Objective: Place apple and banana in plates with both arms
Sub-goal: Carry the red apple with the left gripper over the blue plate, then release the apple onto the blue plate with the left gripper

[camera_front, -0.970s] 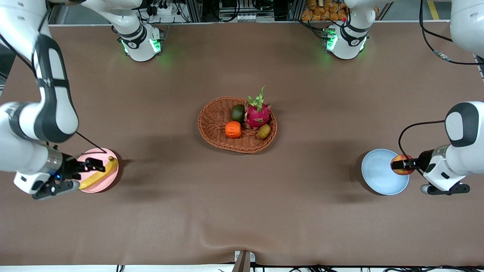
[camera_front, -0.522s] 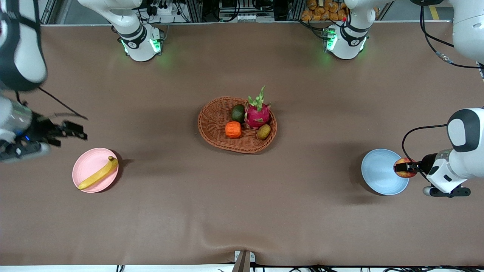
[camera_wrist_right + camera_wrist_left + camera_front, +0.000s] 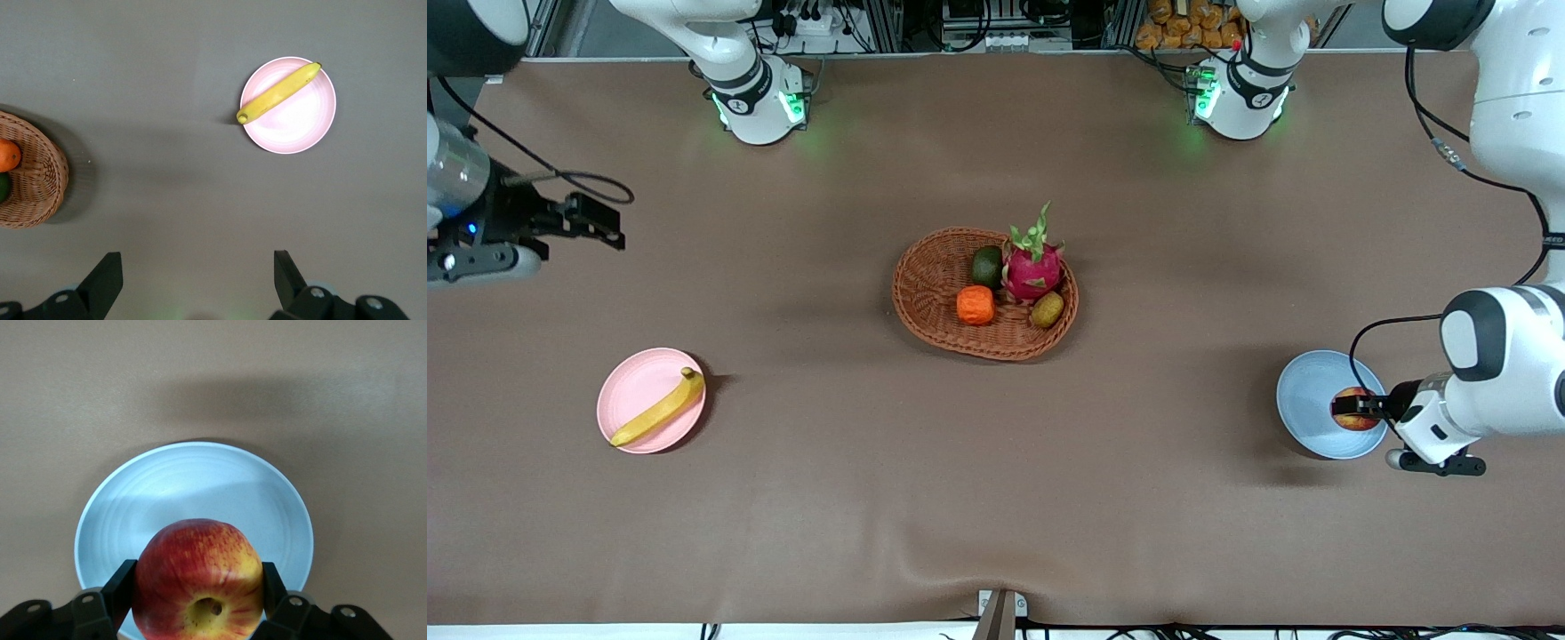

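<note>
The right gripper (image 3: 609, 227) has let go and lifted away with its fingers apart, leaving the banana (image 3: 657, 410) on the pink plate (image 3: 636, 387), while the left gripper (image 3: 1352, 410), clamped on the apple (image 3: 1354, 409), has moved over the blue plate (image 3: 1307, 404), so only the apple is left.

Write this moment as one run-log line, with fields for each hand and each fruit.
left hand: shut on apple, over blue plate | right hand: open, raised | banana: lying in pink plate

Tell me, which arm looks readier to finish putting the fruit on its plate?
The left. Its left gripper is shut on the apple above the blue plate. The right gripper is open and empty; the banana already lies on the pink plate.
</note>
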`<action>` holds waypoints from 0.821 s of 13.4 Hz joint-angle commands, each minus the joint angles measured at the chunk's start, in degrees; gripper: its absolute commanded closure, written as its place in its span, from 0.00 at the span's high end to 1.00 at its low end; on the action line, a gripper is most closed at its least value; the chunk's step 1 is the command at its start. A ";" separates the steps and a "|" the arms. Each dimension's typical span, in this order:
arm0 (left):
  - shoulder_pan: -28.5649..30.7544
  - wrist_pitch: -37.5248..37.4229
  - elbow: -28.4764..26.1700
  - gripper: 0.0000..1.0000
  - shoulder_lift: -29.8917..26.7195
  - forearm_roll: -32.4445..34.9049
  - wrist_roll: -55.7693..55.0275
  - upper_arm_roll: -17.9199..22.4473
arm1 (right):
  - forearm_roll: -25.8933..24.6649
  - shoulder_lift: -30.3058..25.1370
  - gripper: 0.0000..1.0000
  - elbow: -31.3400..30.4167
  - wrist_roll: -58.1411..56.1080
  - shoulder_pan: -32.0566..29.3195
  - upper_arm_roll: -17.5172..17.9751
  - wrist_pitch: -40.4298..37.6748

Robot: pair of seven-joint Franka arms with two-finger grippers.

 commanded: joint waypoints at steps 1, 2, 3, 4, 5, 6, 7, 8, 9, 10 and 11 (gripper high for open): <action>0.70 0.67 0.52 0.00 2.37 0.13 1.04 -0.36 | 0.40 0.52 1.00 4.92 0.89 -1.61 -0.22 -3.60; 0.71 0.76 0.52 0.03 3.16 0.13 0.96 -0.36 | 1.71 0.52 1.00 4.93 0.97 -1.88 -0.22 -3.61; 0.71 0.76 0.52 0.18 3.43 0.04 0.96 -0.36 | 2.16 0.52 1.00 4.93 1.06 -1.79 -0.22 -3.79; 0.62 0.85 0.52 0.32 3.52 0.12 0.96 -0.36 | 2.08 0.52 1.00 4.93 1.06 -1.70 -0.22 -3.70; 0.70 1.02 0.52 0.59 4.13 0.13 0.87 -0.36 | 2.16 0.52 1.00 4.84 0.97 -1.79 -0.22 -3.79; 0.71 1.72 0.52 0.90 4.23 0.13 0.96 -0.36 | 2.16 0.52 1.00 4.75 0.97 -1.88 -0.22 -3.79; 0.71 2.07 0.52 1.00 3.79 0.13 0.87 -0.36 | 2.16 0.70 1.00 4.75 0.89 -1.79 -0.22 -3.70; 0.97 1.99 0.61 1.00 3.00 0.21 1.04 -0.45 | 2.16 1.22 1.00 4.75 0.88 -1.79 -0.22 -3.53; 1.14 1.29 0.61 1.00 0.91 0.21 0.87 -0.80 | 2.16 1.49 1.00 4.67 0.88 -1.97 -0.31 -3.35; 1.06 -0.11 0.61 1.00 -1.55 0.13 0.87 -0.89 | 2.16 1.49 1.00 4.75 0.88 -1.97 -0.31 -3.35; 0.71 -2.99 0.61 1.00 -5.40 0.13 0.35 -1.06 | 2.16 1.49 1.00 4.75 0.88 -2.05 -0.31 -3.44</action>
